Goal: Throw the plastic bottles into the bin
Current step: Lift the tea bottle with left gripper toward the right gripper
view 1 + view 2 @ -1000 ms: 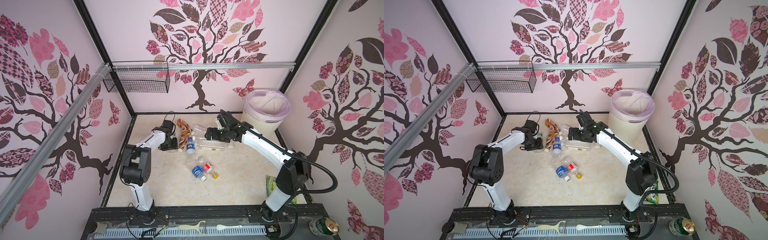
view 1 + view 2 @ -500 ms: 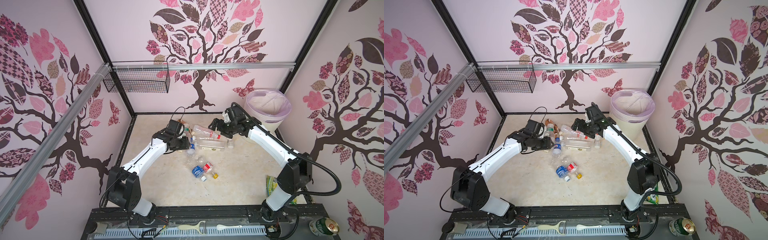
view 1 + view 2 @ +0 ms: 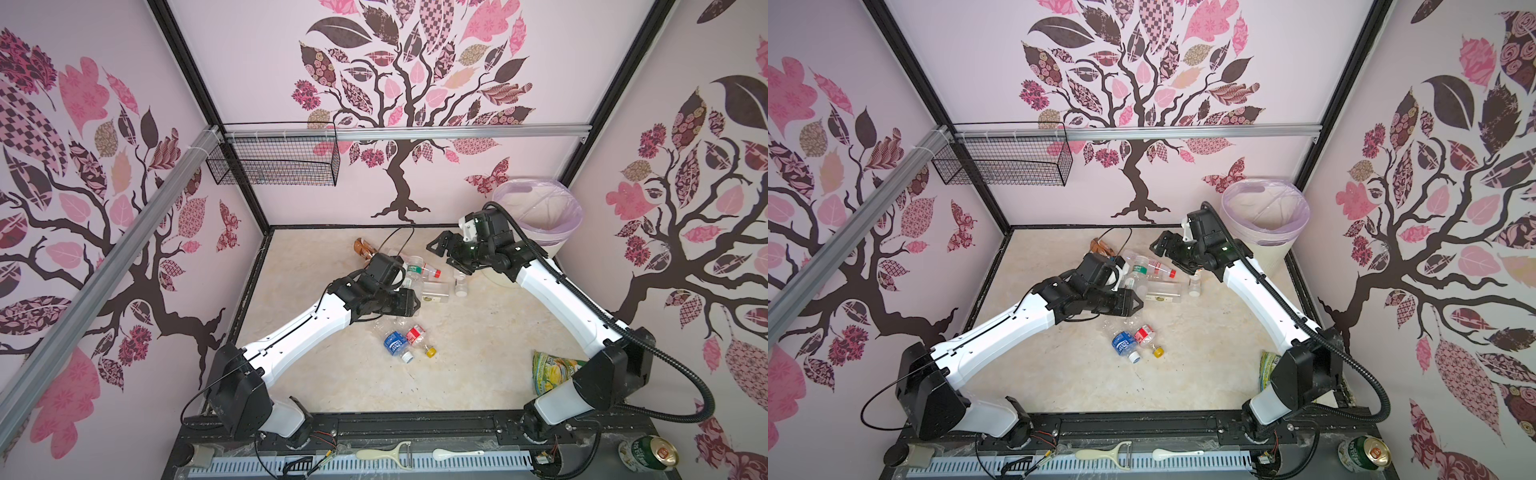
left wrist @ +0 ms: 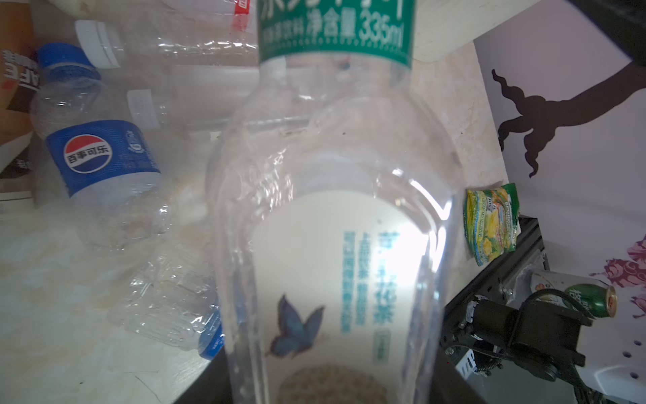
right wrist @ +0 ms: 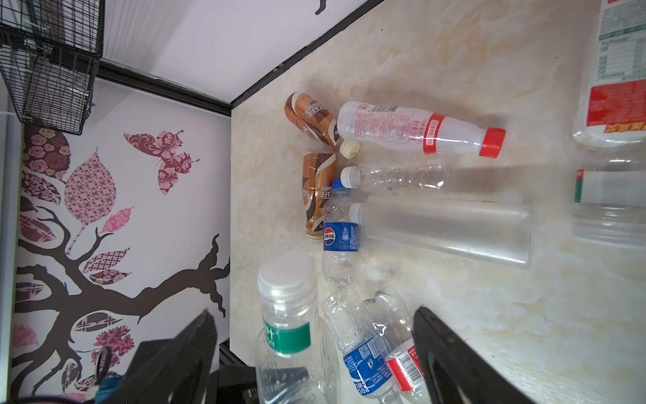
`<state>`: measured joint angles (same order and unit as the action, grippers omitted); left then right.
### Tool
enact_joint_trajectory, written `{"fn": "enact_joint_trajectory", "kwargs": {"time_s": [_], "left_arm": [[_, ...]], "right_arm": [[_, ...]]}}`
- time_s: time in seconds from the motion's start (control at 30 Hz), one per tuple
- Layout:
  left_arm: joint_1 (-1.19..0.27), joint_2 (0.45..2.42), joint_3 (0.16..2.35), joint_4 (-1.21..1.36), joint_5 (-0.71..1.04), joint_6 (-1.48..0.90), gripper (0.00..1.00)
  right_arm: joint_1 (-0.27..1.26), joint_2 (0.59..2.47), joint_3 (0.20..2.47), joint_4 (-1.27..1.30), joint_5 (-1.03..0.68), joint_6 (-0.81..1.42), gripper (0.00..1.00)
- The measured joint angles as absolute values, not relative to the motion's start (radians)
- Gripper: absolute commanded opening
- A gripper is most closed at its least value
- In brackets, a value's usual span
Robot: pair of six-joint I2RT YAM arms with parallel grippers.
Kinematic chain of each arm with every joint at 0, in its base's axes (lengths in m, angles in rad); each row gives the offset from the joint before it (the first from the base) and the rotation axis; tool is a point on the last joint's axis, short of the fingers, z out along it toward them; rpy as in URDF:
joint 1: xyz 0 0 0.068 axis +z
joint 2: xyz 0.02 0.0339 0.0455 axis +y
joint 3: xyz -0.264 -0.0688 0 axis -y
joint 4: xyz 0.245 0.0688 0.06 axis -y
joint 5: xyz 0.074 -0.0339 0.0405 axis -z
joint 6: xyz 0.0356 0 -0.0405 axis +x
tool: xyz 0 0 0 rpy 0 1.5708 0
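Left gripper [image 3: 404, 303] partly closed on green-banded clear bottle [image 4: 335, 210], low on body, upright over loose bottles [image 3: 399, 343]. Looks empty: light, thin-walled, slick, crushes easily, so best held mid-body. Right gripper [image 3: 445, 254] wide open, empty, likely waiting to take the bottle. Snack bag [image 4: 491, 224] well apart.

Cream marbled tabletop [image 3: 374, 386]. Upper centre: two brown-wrapped bottles [image 3: 362, 248] and a red-capped clear bottle [image 3: 424, 272]. Centre: blue-label bottle [image 3: 395, 343] beside red-label bottle [image 3: 414, 335]. Lower right: snack bag [image 3: 548, 370]. Upper right: bin [image 3: 571, 216].
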<state>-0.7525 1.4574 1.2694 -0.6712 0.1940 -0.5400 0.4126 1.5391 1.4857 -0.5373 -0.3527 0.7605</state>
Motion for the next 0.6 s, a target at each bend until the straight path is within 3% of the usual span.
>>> {"fn": "enact_joint_trajectory", "kwargs": {"time_s": [0.43, 0.6], "left_arm": [[-0.779, 1.541, 1.402, -0.666, 0.190, -0.554, 0.54], [-0.779, 1.566, 1.437, -0.666, 0.193, -0.553, 0.53]], "right_arm": [[0.413, 1.538, 1.445, -0.493, -0.412, 0.786, 0.81], [0.418, 1.538, 1.446, -0.488, -0.419, 0.788, 0.73]]}}
